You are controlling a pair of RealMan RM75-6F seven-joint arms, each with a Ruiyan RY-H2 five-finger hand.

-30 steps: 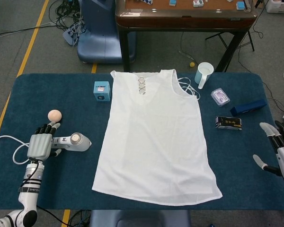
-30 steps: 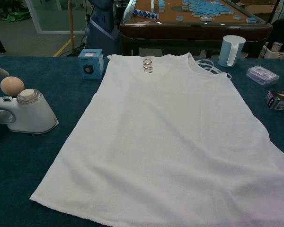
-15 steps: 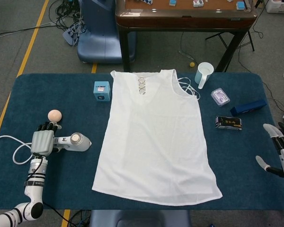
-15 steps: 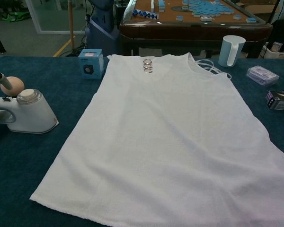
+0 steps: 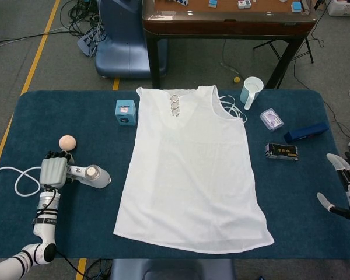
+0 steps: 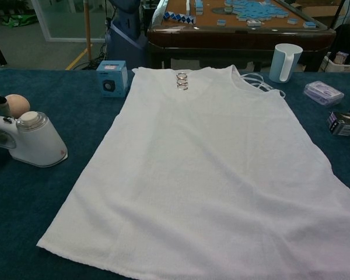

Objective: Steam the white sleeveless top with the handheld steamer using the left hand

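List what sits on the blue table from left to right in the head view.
Left hand → peach ball → steamer → small blue box → white top → white cup → clear case → black packet → dark blue box → right hand.

No print on the boxes or labels is sharp enough to read

Right of the left hand [image 5: 52, 172], bare cloth lies open between the steamer [image 5: 92, 177] and the white top [image 5: 189, 169]. A peach ball [image 5: 67, 142] sits just beyond the hand; a blue box [image 5: 126, 111] stands farther ahead-right.
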